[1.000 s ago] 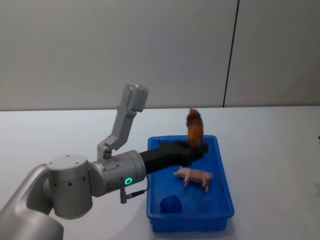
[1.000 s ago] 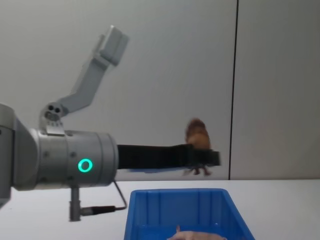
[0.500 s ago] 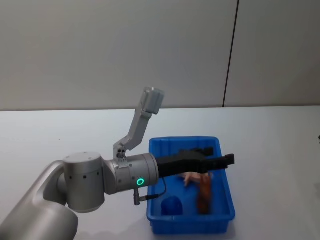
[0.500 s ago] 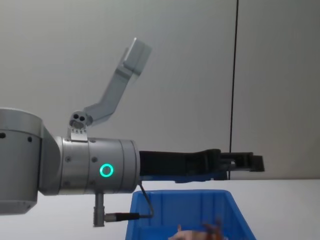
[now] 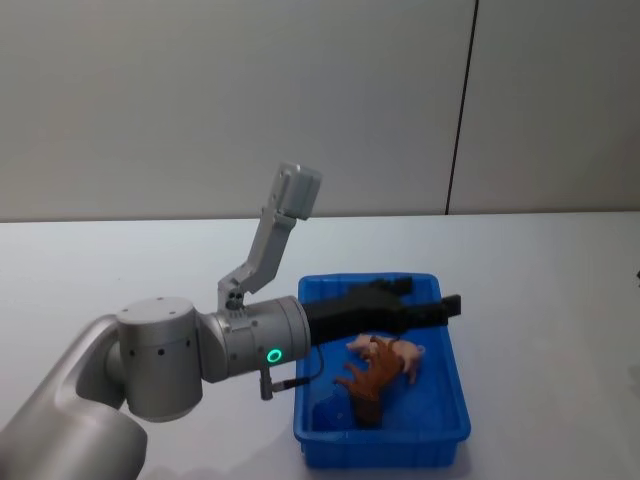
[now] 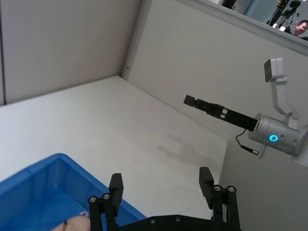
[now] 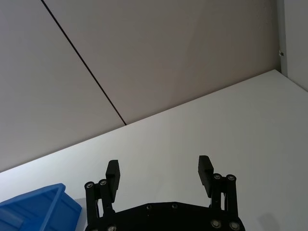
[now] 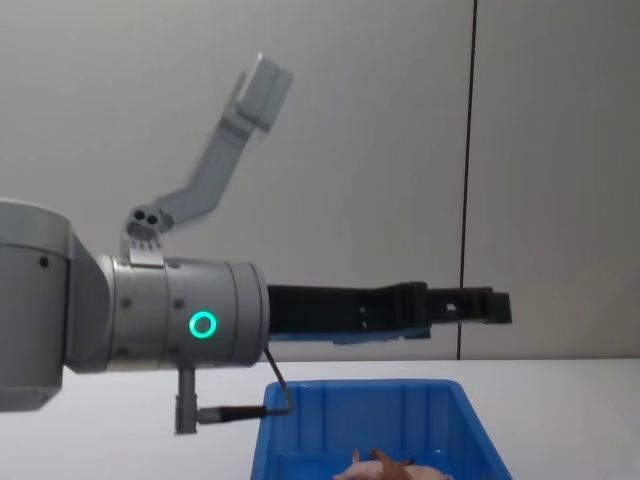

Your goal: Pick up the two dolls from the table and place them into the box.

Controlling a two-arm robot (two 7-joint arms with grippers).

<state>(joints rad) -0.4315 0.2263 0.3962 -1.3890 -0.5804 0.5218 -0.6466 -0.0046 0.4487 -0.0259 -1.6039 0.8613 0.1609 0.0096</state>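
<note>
From the head camera, the left claw (image 5: pixel 440 305) hangs over the blue box (image 5: pixel 440 425), empty; the brown doll (image 5: pixel 366 385) lies inside, overlapping the pink doll (image 5: pixel 400 352), so both appear delivered.

The left wrist view shows its fingers (image 6: pixel 115 185) spread wide above the box's rim (image 6: pixel 43 168) and the white tabletop (image 6: pixel 144 134).

The right claw (image 7: pixel 159 173) waits parted over bare tabletop, nothing left to fetch.

The chest view shows the pink doll (image 8: pixel 420 472) low in the box.
</note>
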